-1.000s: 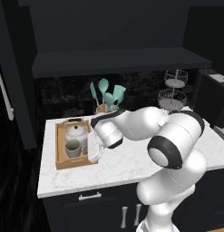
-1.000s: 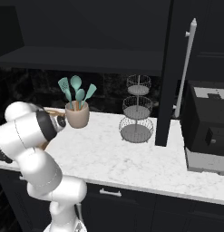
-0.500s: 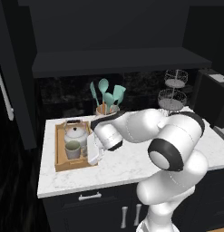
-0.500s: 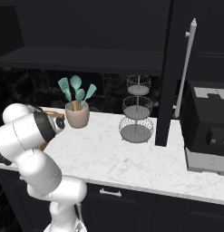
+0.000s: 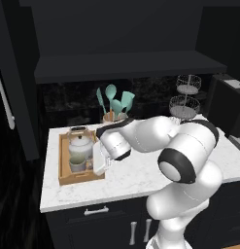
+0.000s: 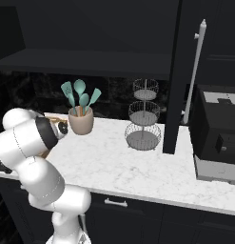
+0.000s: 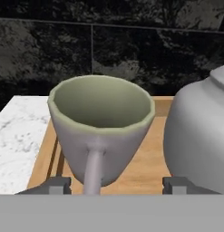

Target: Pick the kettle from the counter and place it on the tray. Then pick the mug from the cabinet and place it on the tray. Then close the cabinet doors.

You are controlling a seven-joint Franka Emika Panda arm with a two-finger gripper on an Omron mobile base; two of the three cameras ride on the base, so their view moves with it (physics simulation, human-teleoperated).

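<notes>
Gripper (image 7: 115, 185) is seen spread wide, fingertips (image 7: 56, 184) standing clear on either side of the mug's handle; nothing is clamped. Mug (image 7: 100, 131) is set upright directly ahead of the gripper on the tray (image 7: 145, 174), handle facing the gripper. Kettle (image 7: 199, 136) is placed just beside the mug, to its right in the hand view, also on the tray. Tray is seated on the counter (image 5: 136, 180), at its left end. Cabinet doors (image 6: 185, 76) are seen open.

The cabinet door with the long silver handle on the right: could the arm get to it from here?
Probably yes: the claw stands open around the mug, and the door's handle hangs unobstructed.
</notes>
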